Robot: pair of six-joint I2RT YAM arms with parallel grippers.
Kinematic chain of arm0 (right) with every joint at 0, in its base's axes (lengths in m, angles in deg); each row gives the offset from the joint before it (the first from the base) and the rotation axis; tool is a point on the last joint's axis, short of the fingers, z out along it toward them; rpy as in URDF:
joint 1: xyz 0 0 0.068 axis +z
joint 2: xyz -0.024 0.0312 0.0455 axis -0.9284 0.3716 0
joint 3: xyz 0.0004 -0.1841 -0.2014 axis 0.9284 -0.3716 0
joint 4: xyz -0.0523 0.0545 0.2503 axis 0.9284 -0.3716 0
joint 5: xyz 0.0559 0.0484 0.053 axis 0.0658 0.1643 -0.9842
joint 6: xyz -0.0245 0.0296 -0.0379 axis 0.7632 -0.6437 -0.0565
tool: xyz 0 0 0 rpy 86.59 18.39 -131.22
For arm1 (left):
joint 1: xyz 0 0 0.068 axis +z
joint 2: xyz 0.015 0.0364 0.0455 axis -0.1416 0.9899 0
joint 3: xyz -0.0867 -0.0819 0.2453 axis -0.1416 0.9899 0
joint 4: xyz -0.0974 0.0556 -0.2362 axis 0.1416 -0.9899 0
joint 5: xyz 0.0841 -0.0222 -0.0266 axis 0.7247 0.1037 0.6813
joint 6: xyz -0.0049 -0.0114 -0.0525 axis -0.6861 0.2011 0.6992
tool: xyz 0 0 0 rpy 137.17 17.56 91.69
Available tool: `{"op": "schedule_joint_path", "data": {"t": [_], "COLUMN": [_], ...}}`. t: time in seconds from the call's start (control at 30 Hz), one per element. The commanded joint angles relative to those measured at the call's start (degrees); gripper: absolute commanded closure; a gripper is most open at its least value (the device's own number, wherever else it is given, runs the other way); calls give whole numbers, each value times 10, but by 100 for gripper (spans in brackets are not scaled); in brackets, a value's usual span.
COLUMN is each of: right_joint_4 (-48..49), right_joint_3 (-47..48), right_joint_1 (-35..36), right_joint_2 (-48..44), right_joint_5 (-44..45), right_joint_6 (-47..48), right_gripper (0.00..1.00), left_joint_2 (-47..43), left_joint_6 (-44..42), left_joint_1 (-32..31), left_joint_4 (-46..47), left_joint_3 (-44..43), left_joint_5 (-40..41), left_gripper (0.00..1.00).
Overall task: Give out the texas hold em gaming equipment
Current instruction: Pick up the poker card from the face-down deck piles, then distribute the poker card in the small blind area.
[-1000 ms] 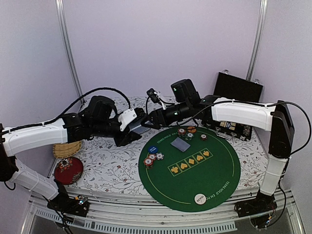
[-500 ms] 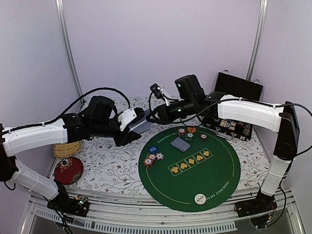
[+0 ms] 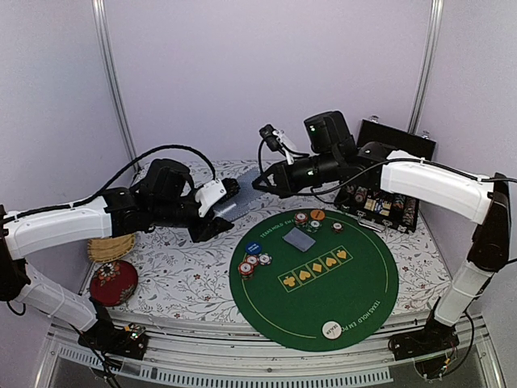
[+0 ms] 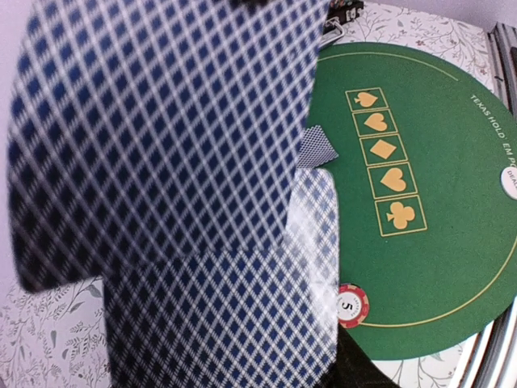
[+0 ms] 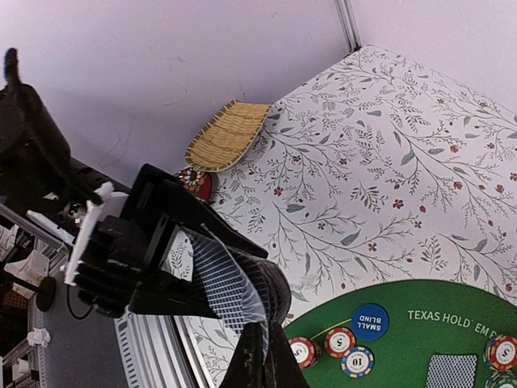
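My left gripper (image 3: 220, 204) is shut on a deck of blue-checked playing cards (image 4: 226, 315), held above the floral cloth left of the green mat (image 3: 355, 275). My right gripper (image 5: 271, 352) is shut on the edge of one card (image 5: 222, 283). That card (image 3: 258, 179) hangs in the air just right of the deck. In the left wrist view it is blurred and covers the upper left of the frame. One card (image 3: 300, 239) lies face down on the mat. A blue small-blind disc (image 3: 254, 247) and chips (image 3: 252, 263) sit at the mat's left, and more chips (image 3: 307, 220) with an orange disc (image 3: 317, 215) at its far edge.
A white dealer disc (image 3: 331, 329) lies at the mat's near edge. An open black case (image 3: 388, 212) with chips stands at the back right. A straw basket (image 3: 109, 246) and a red round cushion (image 3: 113, 281) sit at the left.
My right gripper has shut on the deck's top card and drawn it up and to the right, away from the deck. The left arm has stayed where it was.
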Motion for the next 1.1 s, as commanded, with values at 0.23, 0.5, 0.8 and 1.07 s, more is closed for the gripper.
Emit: {"op": "schedule_joint_path", "data": {"t": [0.23, 0.5, 0.8, 1.07], "right_joint_4": [-4, 64, 174, 205], "right_joint_3": [-93, -294, -406, -423], "right_joint_1": [-44, -55, -54, -41], "right_joint_2": [-180, -228, -209, -158], "right_joint_5": [-129, -167, -191, -189], "right_joint_6": [-45, -129, -208, -226], "right_gripper": [98, 98, 98, 98], "left_joint_2": [-19, -22, -23, -21], "left_joint_6": [-3, -1, -3, -3], "left_joint_1": [4, 4, 4, 4], "left_joint_4": [25, 25, 24, 23], "left_joint_3": [0, -1, -1, 0], "left_joint_5": [-2, -2, 0, 0], "left_gripper": [51, 51, 51, 51]}}
